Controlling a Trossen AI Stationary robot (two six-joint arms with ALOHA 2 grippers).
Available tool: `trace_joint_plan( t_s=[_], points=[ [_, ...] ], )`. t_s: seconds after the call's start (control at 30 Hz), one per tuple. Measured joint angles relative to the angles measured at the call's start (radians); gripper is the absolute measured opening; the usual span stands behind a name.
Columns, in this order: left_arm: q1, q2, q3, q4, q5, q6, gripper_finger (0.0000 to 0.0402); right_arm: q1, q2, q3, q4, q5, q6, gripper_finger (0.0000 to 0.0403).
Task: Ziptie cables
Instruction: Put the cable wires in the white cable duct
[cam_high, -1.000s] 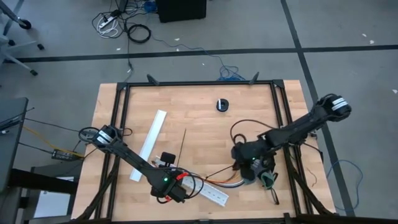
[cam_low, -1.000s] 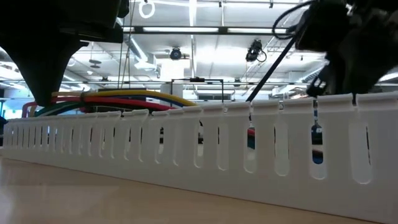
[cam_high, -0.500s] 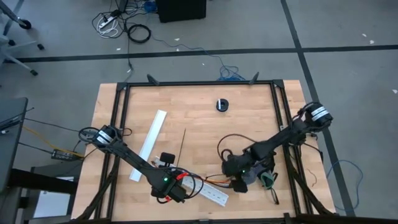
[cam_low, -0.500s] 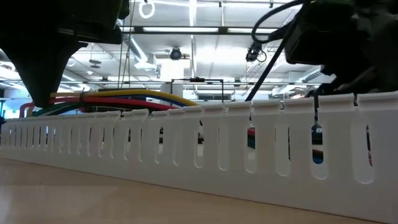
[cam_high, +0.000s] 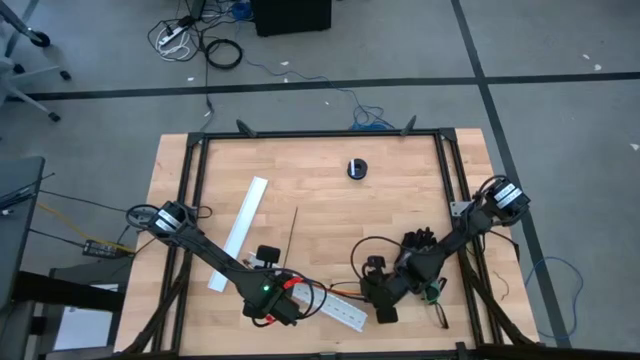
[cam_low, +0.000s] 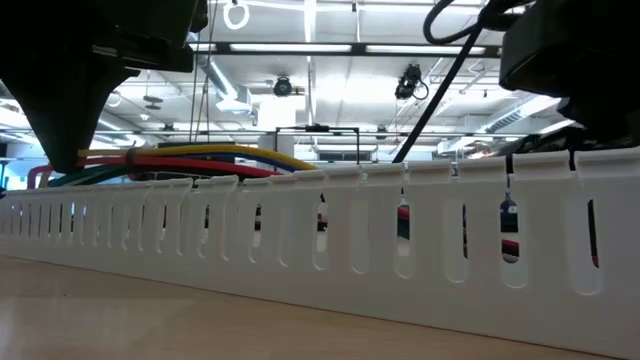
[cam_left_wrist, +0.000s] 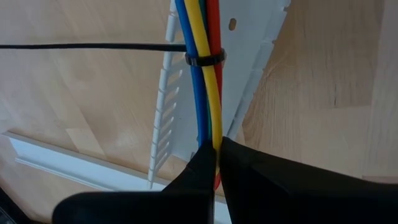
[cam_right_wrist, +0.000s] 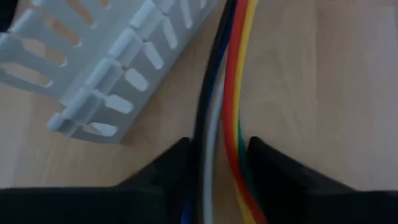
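Several coloured cables (cam_left_wrist: 209, 93) run in a tight bundle along the white channel (cam_high: 343, 312) at the near edge of the surface, cinched by a black ziptie (cam_left_wrist: 204, 60) whose long tail sticks out sideways. The left tool (cam_left_wrist: 216, 163) sits low at one end of the bundle, fingers clamped shut on the cables. The right tool (cam_right_wrist: 217, 163) reaches in from the other end, arm stretched low across the surface, its fingers parted either side of the cables, not pinching them.
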Motion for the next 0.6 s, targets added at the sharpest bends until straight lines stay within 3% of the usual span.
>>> trace_joint_plan(
  t_s=[0.17, 0.3, 0.6],
  points=[
    [-0.001, 0.0, 0.0, 0.002, 0.0, -0.014, 0.0, 0.02, 0.001, -0.003, 0.033, -0.006, 0.0, 0.002],
    [-0.002, 0.0, 0.0, 0.002, -0.001, -0.044, 0.0, 0.013, -0.018, 0.013, 0.006, -0.007, 0.013, 0.0008],
    [-0.003, 0.0, 0.0, 0.017, -0.008, -0.063, 0.0, -0.04, -0.162, 0.162, -0.27, 0.029, -0.07, 0.0001]
  ],
)
